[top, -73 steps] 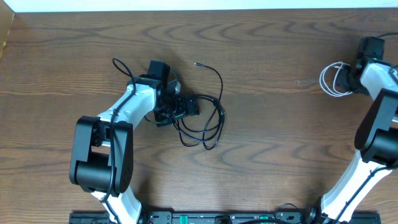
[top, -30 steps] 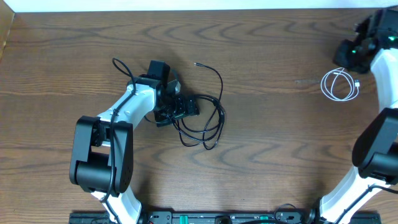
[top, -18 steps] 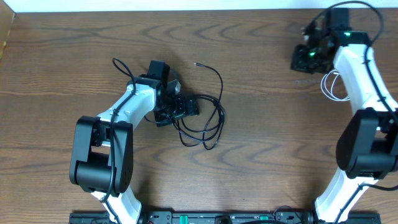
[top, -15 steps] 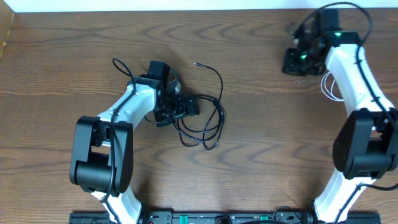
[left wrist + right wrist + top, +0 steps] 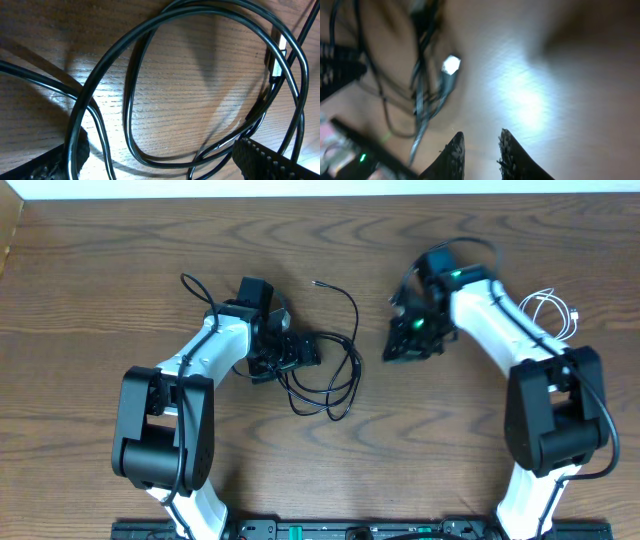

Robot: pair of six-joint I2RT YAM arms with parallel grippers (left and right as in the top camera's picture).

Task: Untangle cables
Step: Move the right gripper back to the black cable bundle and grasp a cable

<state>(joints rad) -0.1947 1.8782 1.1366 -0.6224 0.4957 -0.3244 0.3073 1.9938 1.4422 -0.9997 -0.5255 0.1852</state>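
Right arm (image 5: 490,300) swung toward looped black cables (image 5: 356,365); white cable (image 5: 562,308) coiled.

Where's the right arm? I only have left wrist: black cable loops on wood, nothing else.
Observer: The right gripper is over bare brown wooden table, beside the tangled thin black cables, on their right in the overhead view and apart from them.
Operator: Holding anything?
Observer: No. Its own camera shows the fingertips slightly apart with nothing between them.
Operator: And the white one?
Observer: The thin white looped cable lies alone near the table's right edge, partly hidden behind the right arm.
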